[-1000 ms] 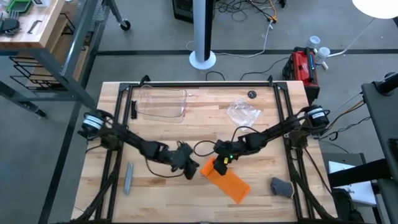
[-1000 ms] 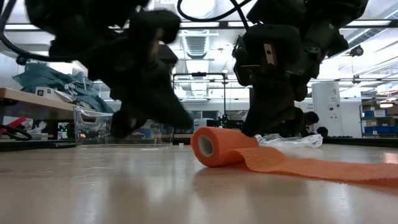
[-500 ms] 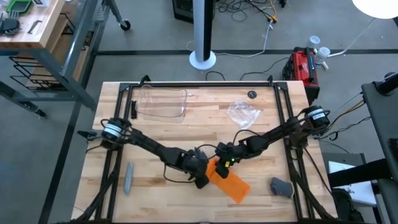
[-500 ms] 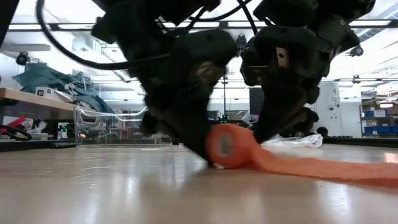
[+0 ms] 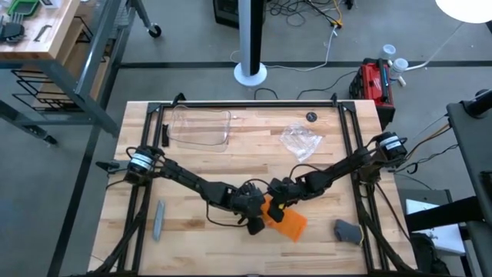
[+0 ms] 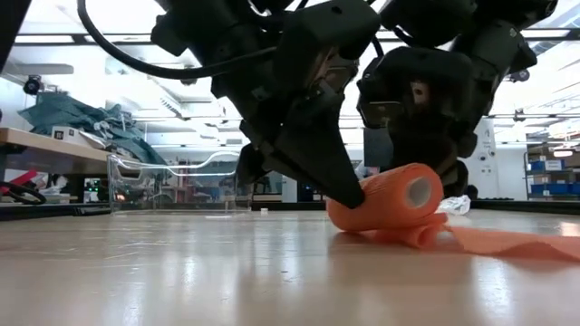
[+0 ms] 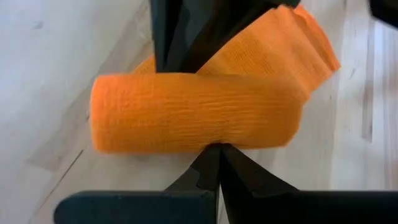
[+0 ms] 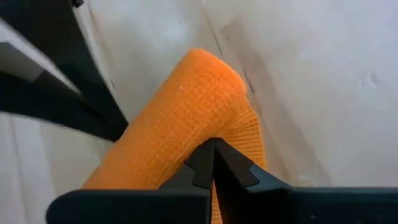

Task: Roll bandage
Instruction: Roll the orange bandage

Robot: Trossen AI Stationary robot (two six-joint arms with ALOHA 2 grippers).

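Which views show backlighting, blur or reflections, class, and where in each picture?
Low view: ceiling lights behind leave both arms as dark silhouettes, and the table reflects them softly below the bandage. Right wrist view: a dark arm at the picture's edge is smeared and unfocused. Left wrist view: the bandage's weave is fairly crisp. High view: evenly lit.

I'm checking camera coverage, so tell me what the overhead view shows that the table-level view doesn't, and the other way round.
Only the overhead view shows the grey bar, the grey block and how little flat strip remains unrolled. Only the table-level view shows the roll's hollow end and the room behind. Both show the orange bandage, the clear tub, the plastic wrap, and the left gripper and right gripper pressed against the roll.
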